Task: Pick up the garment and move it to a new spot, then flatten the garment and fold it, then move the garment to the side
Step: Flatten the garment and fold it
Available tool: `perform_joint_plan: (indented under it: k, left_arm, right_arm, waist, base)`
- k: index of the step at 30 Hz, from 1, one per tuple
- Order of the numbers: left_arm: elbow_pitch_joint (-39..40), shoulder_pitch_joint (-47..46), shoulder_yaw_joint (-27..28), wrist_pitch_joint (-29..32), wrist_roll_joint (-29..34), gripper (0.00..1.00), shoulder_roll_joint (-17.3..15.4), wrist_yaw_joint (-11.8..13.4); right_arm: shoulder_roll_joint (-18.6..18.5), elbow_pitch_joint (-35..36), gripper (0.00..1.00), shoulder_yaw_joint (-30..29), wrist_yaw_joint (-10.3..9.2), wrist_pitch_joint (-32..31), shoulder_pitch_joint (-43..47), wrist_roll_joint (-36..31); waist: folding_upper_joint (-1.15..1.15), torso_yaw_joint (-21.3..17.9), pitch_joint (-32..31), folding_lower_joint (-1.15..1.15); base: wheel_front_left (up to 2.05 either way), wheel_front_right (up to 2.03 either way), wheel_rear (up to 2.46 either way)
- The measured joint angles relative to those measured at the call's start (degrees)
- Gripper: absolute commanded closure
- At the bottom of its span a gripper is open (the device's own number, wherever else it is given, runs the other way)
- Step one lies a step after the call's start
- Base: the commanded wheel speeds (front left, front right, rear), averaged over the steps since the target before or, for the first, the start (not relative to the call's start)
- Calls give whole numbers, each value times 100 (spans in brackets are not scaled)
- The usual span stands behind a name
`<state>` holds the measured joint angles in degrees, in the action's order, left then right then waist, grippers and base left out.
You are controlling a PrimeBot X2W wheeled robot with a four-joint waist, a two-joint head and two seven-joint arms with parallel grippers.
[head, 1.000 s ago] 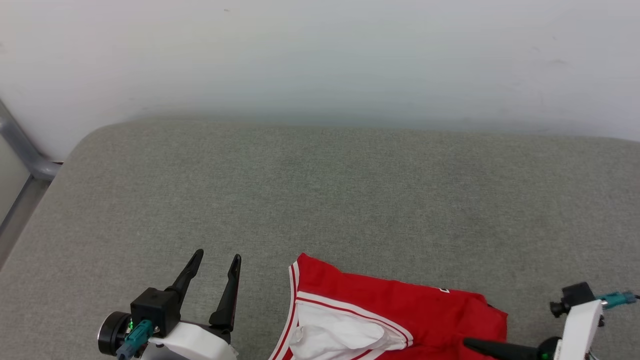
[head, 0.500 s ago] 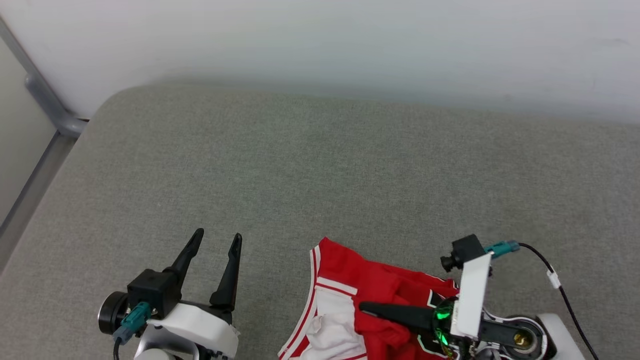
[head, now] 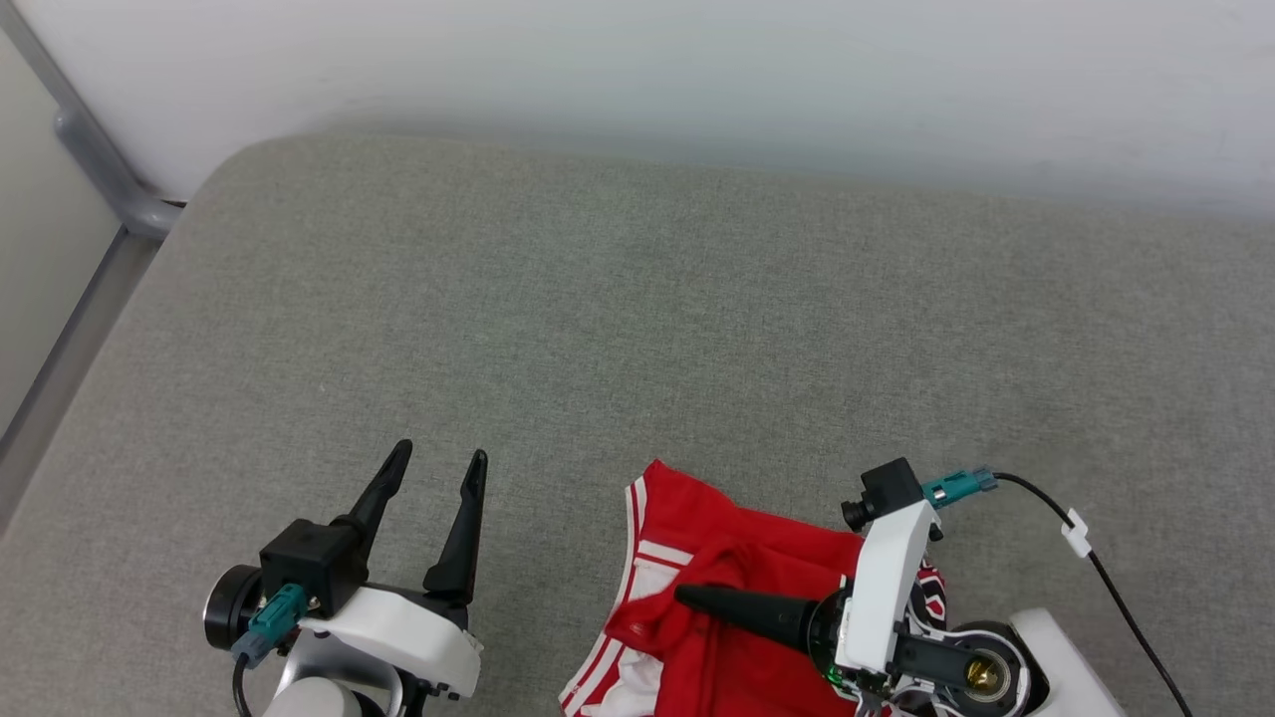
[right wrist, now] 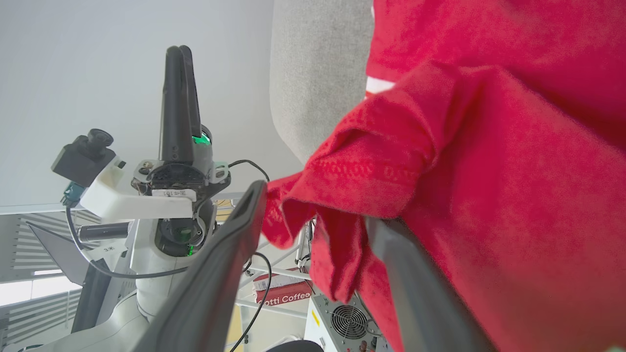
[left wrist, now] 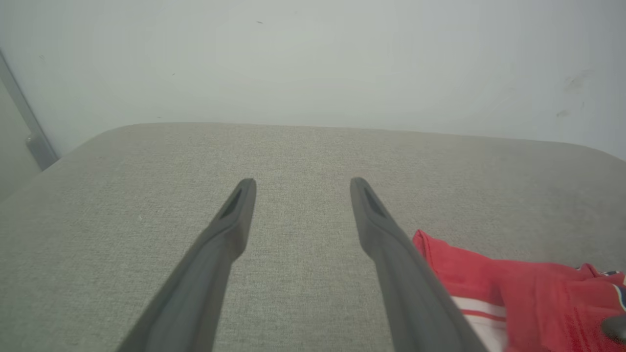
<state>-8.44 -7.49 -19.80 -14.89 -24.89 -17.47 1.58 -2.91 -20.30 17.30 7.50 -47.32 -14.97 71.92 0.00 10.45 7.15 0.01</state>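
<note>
Item: garment (head: pixel 742 558), red jersey with white striped trim, mostly folded up.
Location: near edge of the grey upholstered surface (head: pixel 637 329), right of centre in the head view.
Right end effector (right wrist: pixel 315 210): fingers spread apart, nothing pinched; a red fold drapes over one finger.
Left end effector (head: pixel 439 454): open and empty, over bare surface just left of the garment.
Step in hand: the folding stage; flattening already done.
Next move: slip the right finger clear of the fold, then the right end effector closes again while the left stays open and empty.
</note>
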Motion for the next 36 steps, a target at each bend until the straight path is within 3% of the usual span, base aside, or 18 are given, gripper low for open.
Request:
perform_joint_plan:
  k: [6, 7, 14, 20, 21, 23, 31, 36]
  left_arm:
    - [-10, 41, 11, -1, 40, 0, -5, 3]
    - [-7, 116, 8, -1, 44, 0, -5, 46]
    - [14, 288, 13, 13, 40, 0, -32, 145]
    - [55, 413, 74, 62, -11, 0, -87, 253]
    - [91, 457, 125, 82, -33, 0, -129, 304]
    - [103, 467, 146, 83, -53, 0, -138, 345]
    - [135, 508, 201, 82, -64, 0, -170, 444]
    - [127, 569, 194, 75, -86, 0, -171, 454]
  right_arm:
    - [-112, 679, 0, 30, 0, 385, 63, -468]
    - [-297, 981, 0, -30, 0, 786, 186, -961]
    - [-603, 1441, 0, -725, 0, 1884, 603, -2455]
    - [-598, 1744, 0, -1655, 0, 2572, 978, -3900]
    - [-560, 1990, 0, -2041, 0, 2934, 1094, -4631]
    - [-489, 2162, 0, -2205, 0, 3226, 1183, -5043]
    - [-319, 2586, 0, -2297, -1, 4345, 1704, -5775]
    - [-231, 2705, 0, -2146, 0, 4634, 2136, -6101]
  waist:
    - [0, -132, -225, 0]
    - [0, -220, -337, 0]
    - [0, -436, -565, 0]
    - [0, -605, -722, -1]
    - [0, -678, -773, 0]
    - [0, -715, -803, -1]
    - [0, -830, -919, -1]
    - [0, -871, -994, -1]
  base:
    - [0, 0, 0]
    - [0, 0, 0]
    - [0, 0, 0]
    - [0, 0, 0]
    - [0, 0, 0]
    - [0, 0, 0]
    - [0, 0, 0]
    - [0, 0, 0]
